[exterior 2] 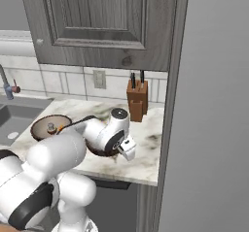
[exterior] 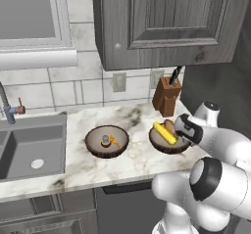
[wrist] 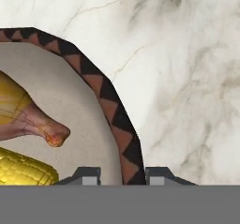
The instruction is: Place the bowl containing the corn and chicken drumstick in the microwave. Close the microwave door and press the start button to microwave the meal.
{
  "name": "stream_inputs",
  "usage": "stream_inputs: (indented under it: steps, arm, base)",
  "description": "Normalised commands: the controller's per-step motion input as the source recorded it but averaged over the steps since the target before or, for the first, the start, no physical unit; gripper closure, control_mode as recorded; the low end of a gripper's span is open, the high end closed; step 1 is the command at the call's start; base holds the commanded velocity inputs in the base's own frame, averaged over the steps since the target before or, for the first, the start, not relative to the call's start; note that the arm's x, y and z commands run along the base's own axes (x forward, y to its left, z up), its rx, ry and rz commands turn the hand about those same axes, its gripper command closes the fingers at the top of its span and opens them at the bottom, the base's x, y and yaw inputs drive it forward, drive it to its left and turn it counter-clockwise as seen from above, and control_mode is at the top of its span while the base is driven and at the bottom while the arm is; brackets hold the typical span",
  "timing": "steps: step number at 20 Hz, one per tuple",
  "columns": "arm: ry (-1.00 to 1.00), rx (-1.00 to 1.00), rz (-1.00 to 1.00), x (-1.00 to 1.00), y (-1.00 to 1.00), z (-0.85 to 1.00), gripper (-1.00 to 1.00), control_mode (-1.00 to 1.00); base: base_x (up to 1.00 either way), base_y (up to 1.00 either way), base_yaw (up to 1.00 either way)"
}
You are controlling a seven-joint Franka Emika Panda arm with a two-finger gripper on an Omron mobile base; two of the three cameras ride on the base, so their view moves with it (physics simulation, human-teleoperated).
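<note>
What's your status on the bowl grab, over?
Gripper straddling the bowl rim, one fingertip inside, one outside. Corn and drumstick inside. Bowl on counter. Second bowl alongside, apart.

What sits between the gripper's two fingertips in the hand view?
The bowl's patterned rim runs between the gripper's fingertips, one tip inside, one outside over the counter.

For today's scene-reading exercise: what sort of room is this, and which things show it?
A kitchen, computer-rendered: a sink set into a marble counter, a knife block against the tiled wall, and grey cupboards above.
</note>
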Motion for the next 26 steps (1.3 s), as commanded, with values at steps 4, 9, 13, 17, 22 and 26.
stream_inputs:
  steps: [4, 9, 13, 17, 22, 26]
  arm:
    - [-0.20, -0.01, 0.02, -0.52, 0.49, 0.56, 1.00, -1.00]
    - [-0.21, 0.00, 0.01, -0.59, 0.41, 0.90, 1.00, -1.00]
    - [-0.14, 0.00, 0.00, -0.54, 0.57, 0.82, 1.00, -1.00]
    - [-0.06, 0.00, 0.00, -0.71, 0.46, 0.79, 1.00, -1.00]
    - [-0.13, 0.00, 0.00, -0.80, -0.01, 0.69, 1.00, -1.00]
    - [-0.10, 0.00, 0.00, -0.49, -0.09, 0.21, 1.00, -1.00]
  base:
    - [0.00, 0.00, 0.00]
    - [0.00, 0.00, 0.00]
    - [0.00, 0.00, 0.00]
    - [0.00, 0.00, 0.00]
    - [0.00, 0.00, 0.00]
    - [0.00, 0.00, 0.00]
